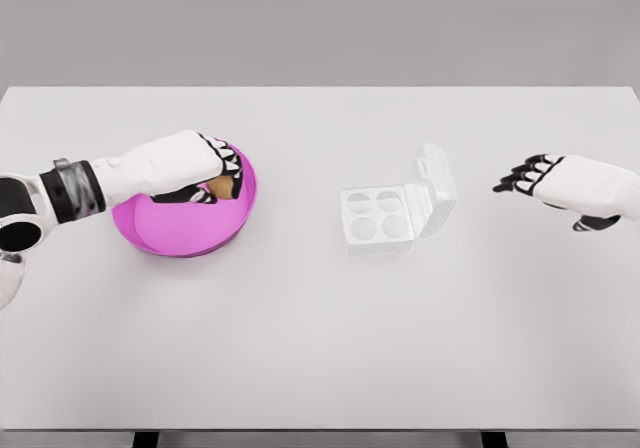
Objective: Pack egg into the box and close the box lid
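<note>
left robot hand (212,171) curled downward, right robot hand (540,177) relaxed, apart

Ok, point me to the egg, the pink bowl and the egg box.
egg (221,186), head view, brown patch visible between the fingers.
pink bowl (185,240), head view, near rim.
egg box (375,215), head view, tray centre.

Open table (320,348) between bowl (175,233) and box (378,220), wide enough for a robot hand. Upright lid (436,190) blocking the box's right side; bare table in front.
</note>
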Robot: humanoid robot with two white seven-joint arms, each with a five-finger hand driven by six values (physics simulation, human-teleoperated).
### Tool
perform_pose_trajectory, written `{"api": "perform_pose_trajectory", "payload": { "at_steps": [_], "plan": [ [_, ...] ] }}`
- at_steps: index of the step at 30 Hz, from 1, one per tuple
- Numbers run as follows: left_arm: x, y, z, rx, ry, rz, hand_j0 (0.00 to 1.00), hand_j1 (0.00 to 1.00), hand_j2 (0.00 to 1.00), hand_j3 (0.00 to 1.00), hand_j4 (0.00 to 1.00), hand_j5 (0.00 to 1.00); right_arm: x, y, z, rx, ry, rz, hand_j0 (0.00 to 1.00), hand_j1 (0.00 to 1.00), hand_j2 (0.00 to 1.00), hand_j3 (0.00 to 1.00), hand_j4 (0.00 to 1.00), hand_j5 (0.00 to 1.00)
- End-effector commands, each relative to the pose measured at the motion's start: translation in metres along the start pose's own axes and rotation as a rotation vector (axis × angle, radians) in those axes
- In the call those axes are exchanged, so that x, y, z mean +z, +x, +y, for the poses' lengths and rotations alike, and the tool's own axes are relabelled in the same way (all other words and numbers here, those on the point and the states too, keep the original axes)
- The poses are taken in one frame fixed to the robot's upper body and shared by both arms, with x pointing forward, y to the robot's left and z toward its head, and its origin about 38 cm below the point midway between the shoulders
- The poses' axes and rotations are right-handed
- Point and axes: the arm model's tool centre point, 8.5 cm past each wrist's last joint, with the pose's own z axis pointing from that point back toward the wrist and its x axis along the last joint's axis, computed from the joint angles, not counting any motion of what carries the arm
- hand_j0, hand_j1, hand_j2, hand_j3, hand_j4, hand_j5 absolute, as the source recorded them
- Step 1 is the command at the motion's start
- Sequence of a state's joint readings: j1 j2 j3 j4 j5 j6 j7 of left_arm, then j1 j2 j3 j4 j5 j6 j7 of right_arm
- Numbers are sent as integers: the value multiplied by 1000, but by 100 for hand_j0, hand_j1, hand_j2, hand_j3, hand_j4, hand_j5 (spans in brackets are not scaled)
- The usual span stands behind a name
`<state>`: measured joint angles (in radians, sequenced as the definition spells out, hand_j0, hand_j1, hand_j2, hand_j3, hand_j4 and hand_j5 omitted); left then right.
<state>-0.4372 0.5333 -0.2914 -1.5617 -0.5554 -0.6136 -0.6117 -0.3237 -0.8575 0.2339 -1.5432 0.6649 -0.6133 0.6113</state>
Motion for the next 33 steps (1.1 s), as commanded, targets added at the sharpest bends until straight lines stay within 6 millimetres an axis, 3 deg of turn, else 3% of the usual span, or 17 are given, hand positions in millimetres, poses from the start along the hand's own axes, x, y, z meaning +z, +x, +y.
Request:
{"api": "perform_pose_trajectory", "payload": {
  "at_steps": [1,33],
  "plan": [
    [-9,6,1,17,24,-22,37,37,37,37,37,37,-3,6,-2,9,-4,-18,100,100,100,100,100,100],
    [-87,70,4,118,147,-205,37,37,37,37,37,37,-5,9,-5,17,-4,-29,100,100,100,100,100,100]
  ]
}}
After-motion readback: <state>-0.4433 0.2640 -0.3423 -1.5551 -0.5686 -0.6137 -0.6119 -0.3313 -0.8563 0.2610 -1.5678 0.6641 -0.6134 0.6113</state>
